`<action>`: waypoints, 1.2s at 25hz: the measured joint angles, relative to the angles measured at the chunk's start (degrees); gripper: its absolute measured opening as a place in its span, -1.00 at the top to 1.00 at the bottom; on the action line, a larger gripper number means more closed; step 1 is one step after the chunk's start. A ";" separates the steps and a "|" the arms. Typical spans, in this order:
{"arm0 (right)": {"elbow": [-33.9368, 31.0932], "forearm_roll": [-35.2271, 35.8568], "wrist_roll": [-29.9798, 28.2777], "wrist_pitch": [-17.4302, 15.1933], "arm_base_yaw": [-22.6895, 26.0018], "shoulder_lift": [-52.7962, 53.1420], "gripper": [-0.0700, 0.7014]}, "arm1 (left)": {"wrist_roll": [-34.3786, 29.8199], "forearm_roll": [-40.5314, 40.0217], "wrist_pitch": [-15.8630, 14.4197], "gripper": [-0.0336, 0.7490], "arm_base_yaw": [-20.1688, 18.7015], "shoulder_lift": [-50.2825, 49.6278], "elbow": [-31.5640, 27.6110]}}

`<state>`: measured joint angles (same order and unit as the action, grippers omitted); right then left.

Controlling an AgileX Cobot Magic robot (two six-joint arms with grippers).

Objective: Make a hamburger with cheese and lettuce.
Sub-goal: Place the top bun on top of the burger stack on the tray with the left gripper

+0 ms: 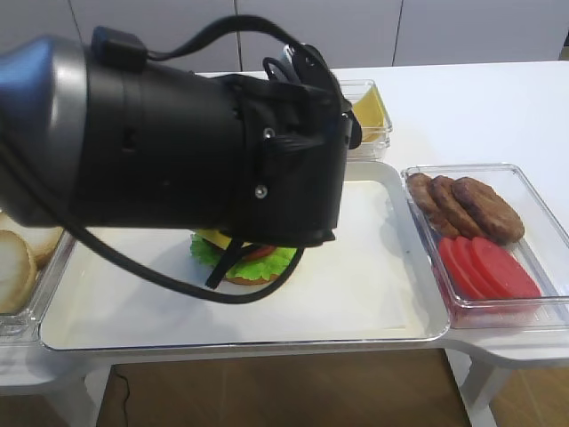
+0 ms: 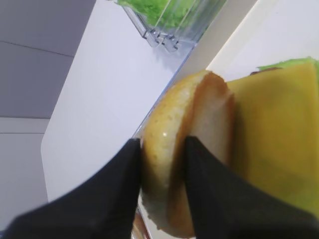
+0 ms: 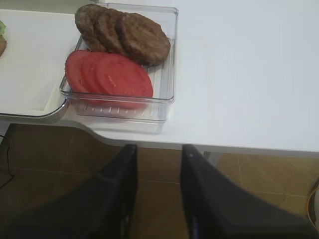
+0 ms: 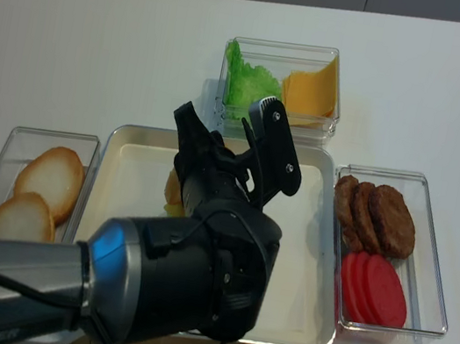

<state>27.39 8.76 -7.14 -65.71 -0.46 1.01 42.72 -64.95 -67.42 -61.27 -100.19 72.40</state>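
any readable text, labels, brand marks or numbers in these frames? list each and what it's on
Only partial lettering readable, in one view.
Left arm housing: black and grey, partial lettering ending in "PER" visible in the realsense view.
Clear ingredient bins, e.g. the patty and tomato bin: no labels.
Metal tray: bare.
Bun half in the left gripper, cheese: no print.
Right gripper: plain black fingers, no marking.

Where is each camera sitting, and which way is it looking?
Exterior high: low at the table's front, looking across the tray; the left arm fills it.
Realsense: overhead, looking down on all bins; same arm shows.
Left wrist: on the left gripper, facing its bun half beside the cheese.
Right wrist: behind the right gripper, off the table edge, facing the patties and tomato slices.
Both exterior views share those patties.
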 joint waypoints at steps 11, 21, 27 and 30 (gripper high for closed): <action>0.00 0.00 0.00 0.00 0.00 0.00 0.18 | 0.00 0.13 0.09 0.36 0.00 0.00 0.00; 0.00 0.00 0.00 0.00 0.00 0.00 0.18 | 0.00 0.26 0.09 0.35 0.00 0.00 0.00; 0.00 0.00 0.00 0.00 0.00 0.00 0.18 | 0.00 0.30 0.09 0.35 -0.98 0.00 0.00; 0.00 0.00 0.00 0.00 0.00 0.00 0.18 | 0.00 0.53 0.09 0.35 -0.98 0.00 0.00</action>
<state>27.39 8.76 -7.14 -65.71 -0.46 1.01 42.72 -64.42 -67.33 -62.25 -100.19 72.40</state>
